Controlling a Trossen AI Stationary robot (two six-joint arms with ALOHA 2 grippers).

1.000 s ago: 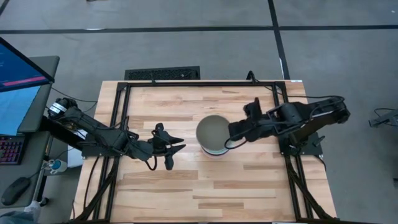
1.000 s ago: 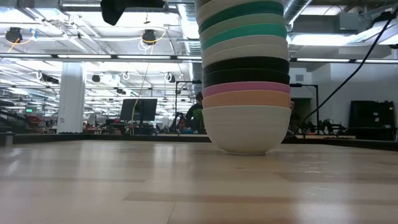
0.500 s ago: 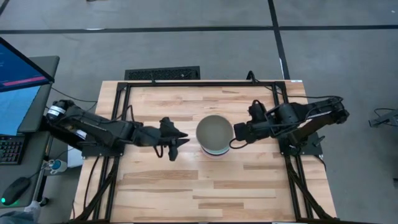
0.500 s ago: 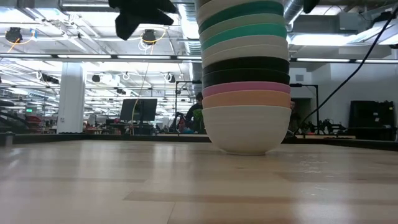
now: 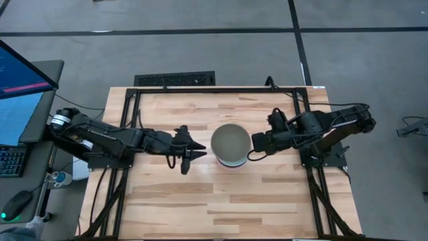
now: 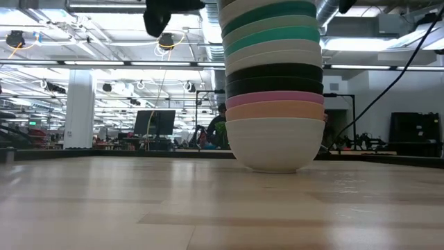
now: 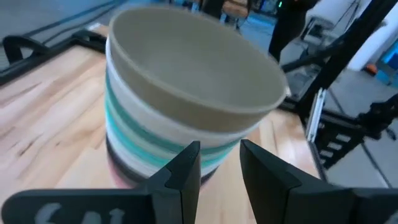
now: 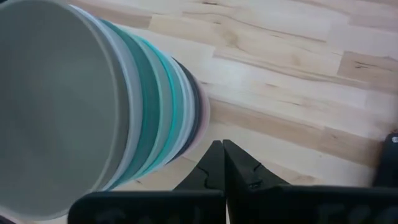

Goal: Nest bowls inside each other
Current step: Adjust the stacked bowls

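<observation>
High view: left fingers (image 5: 194, 153), parted and empty, hover at nine o'clock of the bowls (image 5: 231, 144); right fingers (image 5: 268, 137), closed on nothing, sit at three o'clock. All bowls are nested in one upright stack mid-surface (image 5: 267, 194).

Overhead, level tabletop and two close wrist cameras all share the stacked bowls (image 5: 231, 142).
</observation>
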